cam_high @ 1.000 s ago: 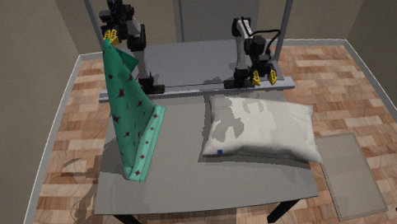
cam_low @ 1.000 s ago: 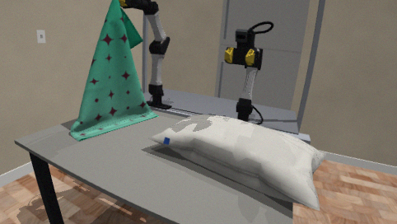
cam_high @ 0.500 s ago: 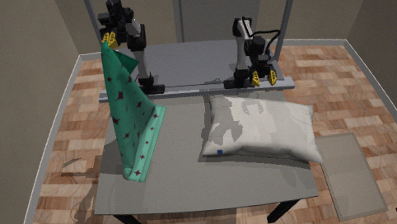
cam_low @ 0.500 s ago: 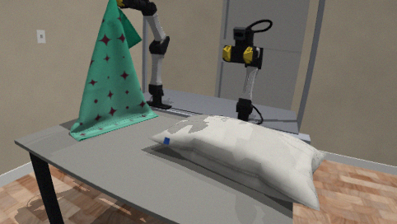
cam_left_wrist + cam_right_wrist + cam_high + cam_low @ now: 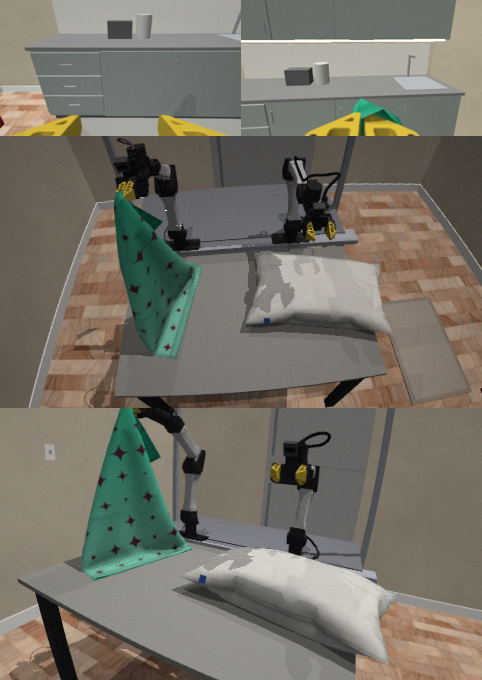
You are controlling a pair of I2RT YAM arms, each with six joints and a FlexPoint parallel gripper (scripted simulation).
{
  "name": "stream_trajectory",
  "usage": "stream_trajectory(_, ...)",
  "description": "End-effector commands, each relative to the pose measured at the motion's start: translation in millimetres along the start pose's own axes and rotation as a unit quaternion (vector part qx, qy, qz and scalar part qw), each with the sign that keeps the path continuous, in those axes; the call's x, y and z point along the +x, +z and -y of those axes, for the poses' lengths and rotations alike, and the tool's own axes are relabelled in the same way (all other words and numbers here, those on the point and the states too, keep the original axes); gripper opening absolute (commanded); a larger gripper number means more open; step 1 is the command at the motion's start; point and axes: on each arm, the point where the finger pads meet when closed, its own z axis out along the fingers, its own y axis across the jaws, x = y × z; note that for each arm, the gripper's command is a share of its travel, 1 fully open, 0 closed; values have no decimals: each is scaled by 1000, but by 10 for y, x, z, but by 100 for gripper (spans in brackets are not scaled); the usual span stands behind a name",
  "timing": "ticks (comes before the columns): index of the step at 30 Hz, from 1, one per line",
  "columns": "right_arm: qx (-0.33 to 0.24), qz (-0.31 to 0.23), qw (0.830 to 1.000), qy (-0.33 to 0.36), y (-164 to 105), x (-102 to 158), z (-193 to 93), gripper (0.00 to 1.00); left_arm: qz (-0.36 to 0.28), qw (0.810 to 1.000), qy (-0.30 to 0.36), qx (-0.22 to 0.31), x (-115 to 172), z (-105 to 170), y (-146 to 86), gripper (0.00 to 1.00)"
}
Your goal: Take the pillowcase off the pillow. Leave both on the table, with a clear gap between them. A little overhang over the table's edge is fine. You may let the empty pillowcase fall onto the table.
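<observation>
Grasps the top of the green, star-patterned pillowcase in the right gripper, hanging over the table. Holds nothing in the left gripper, fingers spread, behind the bare white pillow. Shows a blue label at the pillow's corner, too small to read. Lies on the table, apart from the pillowcase, slightly overhanging at one end.

One pillow, one pillowcase, two end effectors, one table.
</observation>
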Motion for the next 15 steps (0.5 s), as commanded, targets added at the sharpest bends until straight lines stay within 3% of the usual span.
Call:
stream_trajectory(1,4,81,997,-3,192,-125,57,0,32,999,-2,8,-248,37,-57,60)
stream_trajectory(2,4,114,993,-5,77,-289,63,0,32,999,-2,8,-248,37,-57,60)
stream_trajectory(4,4,132,991,-6,26,-356,68,0,32,999,-2,8,-248,37,-57,60)
stream_trajectory(5,6,116,993,-6,119,-201,86,0,32,999,-2,8,-248,37,-57,60)
stream_trajectory(8,7,124,992,-6,130,-193,95,0,32,999,-2,8,-248,37,-57,60)
stream_trajectory(9,11,115,993,-6,331,40,126,0,32,999,-2,8,-248,37,-57,60)
stream_trajectory(12,16,197,980,-9,122,-248,163,0,32,999,-2,8,-248,37,-57,60)
stream_trajectory(15,15,175,984,-10,224,-76,171,0,32,999,-2,8,-248,37,-57,60)
